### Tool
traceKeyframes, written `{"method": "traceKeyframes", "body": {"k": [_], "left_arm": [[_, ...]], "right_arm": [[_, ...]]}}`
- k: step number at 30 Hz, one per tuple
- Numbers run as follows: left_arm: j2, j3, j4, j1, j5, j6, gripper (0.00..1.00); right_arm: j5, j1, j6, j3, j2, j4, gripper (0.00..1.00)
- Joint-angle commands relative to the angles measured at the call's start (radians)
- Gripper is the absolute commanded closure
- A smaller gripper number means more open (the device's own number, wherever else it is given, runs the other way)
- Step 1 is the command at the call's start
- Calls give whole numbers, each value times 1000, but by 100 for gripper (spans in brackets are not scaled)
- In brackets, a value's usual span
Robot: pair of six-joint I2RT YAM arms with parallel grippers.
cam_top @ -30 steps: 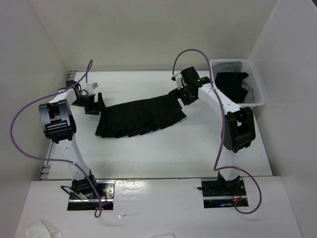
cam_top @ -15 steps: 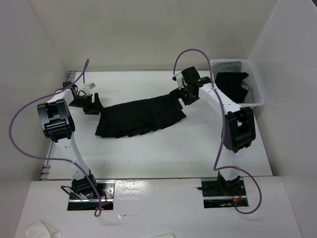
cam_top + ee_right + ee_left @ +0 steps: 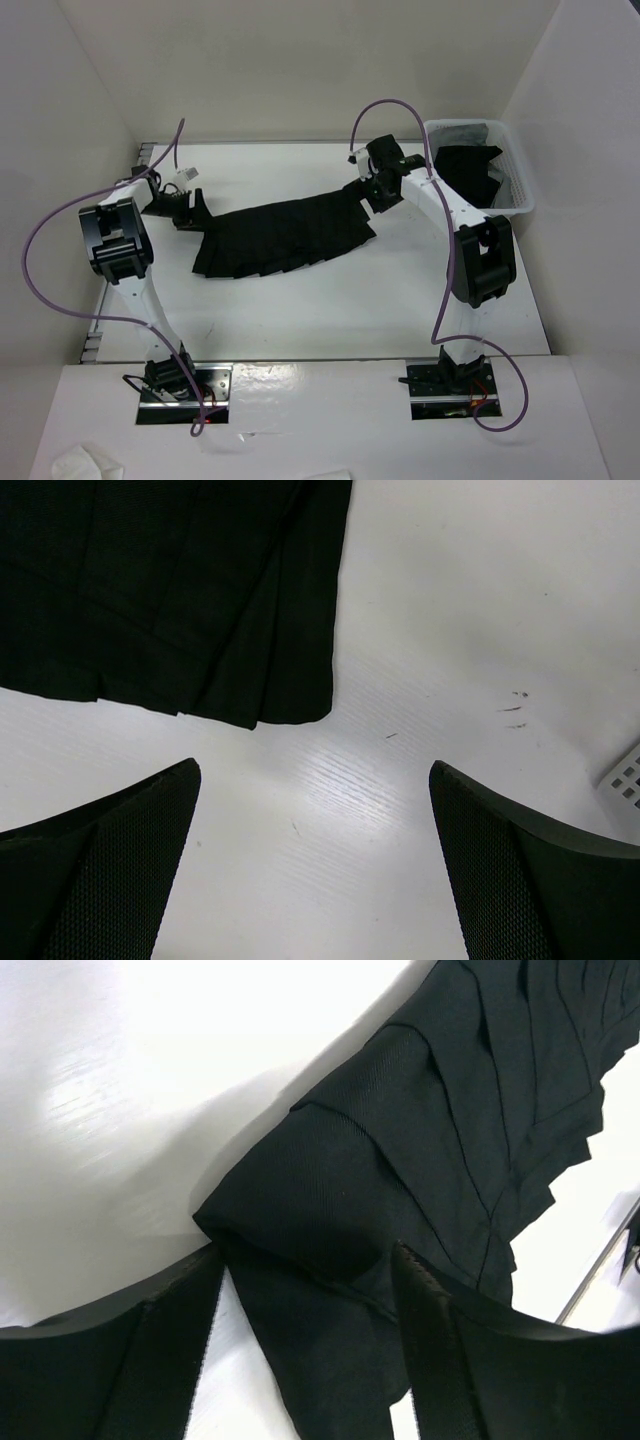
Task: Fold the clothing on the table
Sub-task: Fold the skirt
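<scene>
A black pleated garment (image 3: 285,235) lies spread flat across the middle of the white table (image 3: 330,300). My left gripper (image 3: 195,212) is at its left end. In the left wrist view the jaws (image 3: 305,1350) stand apart astride a raised corner of the cloth (image 3: 420,1130). The right finger (image 3: 440,1360) touches the fabric, and white table shows beside the left finger (image 3: 150,1350). My right gripper (image 3: 362,195) is at the garment's upper right corner. It is open (image 3: 315,850) over bare table, with the cloth's edge (image 3: 170,590) just ahead of the fingertips.
A white plastic bin (image 3: 515,185) at the back right holds more black clothing (image 3: 470,170); its corner (image 3: 630,775) shows in the right wrist view. White walls enclose the table on three sides. Purple cables loop off both arms.
The left gripper has narrowed its jaws around the garment's left corner and shifted slightly. The right arm and the garment have not moved.
</scene>
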Motion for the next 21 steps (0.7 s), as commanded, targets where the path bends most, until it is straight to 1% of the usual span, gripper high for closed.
{"method": "traceKeyframes", "body": {"k": [1, 3, 6, 10, 12, 13, 16, 17, 20, 21], "left_arm": [[73, -11, -21, -20, -55, 61, 26], [84, -11, -30, -20, -55, 61, 29], [84, -1, -30, -20, -64, 70, 30], [93, -1, -30, -20, -64, 70, 37], [93, -1, -30, -20, -73, 70, 43], [104, -1, -30, -20, -73, 61, 49], [113, -1, -30, -20, -73, 61, 58], [113, -1, -30, -20, -73, 61, 63], [113, -1, -30, -31, -88, 51, 75], [113, -1, -30, -43, -99, 41, 81]], "right_arm": [[10, -7, -10, 28, -47, -13, 1], [19, -7, -10, 28, -47, -13, 1], [19, -7, -10, 28, -47, -13, 1], [19, -7, -10, 28, -47, -13, 1], [19, -7, -10, 28, -47, -13, 1], [19, -7, -10, 28, -47, -13, 1], [19, -7, -10, 28, -47, -13, 1], [19, -7, -10, 28, -47, -13, 1], [19, -7, -10, 28, -47, -13, 1], [19, -7, -10, 28, -47, -13, 1]]}}
